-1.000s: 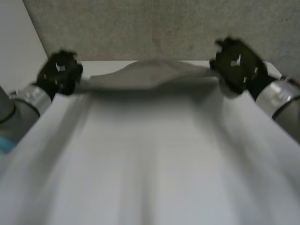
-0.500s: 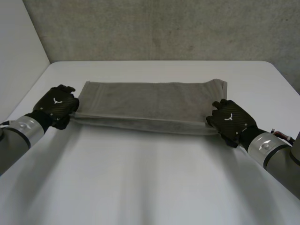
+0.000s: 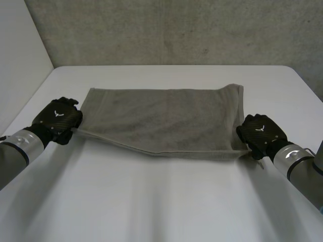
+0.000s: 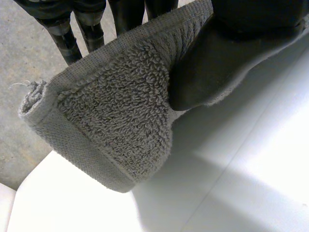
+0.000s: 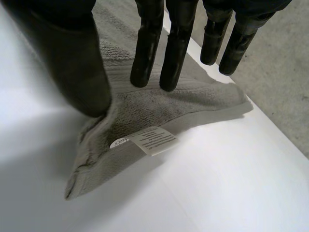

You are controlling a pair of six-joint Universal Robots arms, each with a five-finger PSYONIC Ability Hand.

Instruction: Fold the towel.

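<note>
- Nearest me, across the lower half of the frame, the white worktop (image 3: 161, 206) is bare. It is the only thing bearing anything, and what lies on it is the towel (image 3: 161, 116).
- My left hand (image 3: 56, 118) is at the middle left of the frame, on the towel's near left corner. The wrist view shows my thumb (image 4: 212, 63) clamping that corner against my fingers (image 4: 65, 38), with the corner lifted off the worktop.
- My right hand (image 3: 260, 133) is at the middle right, on the near right corner. My fingers (image 5: 147, 48) lie straight over the cloth and my thumb (image 5: 77, 63) presses its edge. I read this as an open hand, not a pinch. Beyond my thumb the corner, with its white label (image 5: 152, 140), rests on the worktop.
- Between my hands the grey towel lies spread across the centre of the frame, and its near edge bows toward me in the middle.
- I judge the step to be carrying this near edge over to the far one. To do it well I should draw my hands apart until the bow goes, raise both corners level together, and set each down on its far corner.
- The far right corner (image 3: 236, 89) is rumpled, so I should match the edges there with care.
- Behind everything is a grey wall (image 3: 176, 30).
</note>
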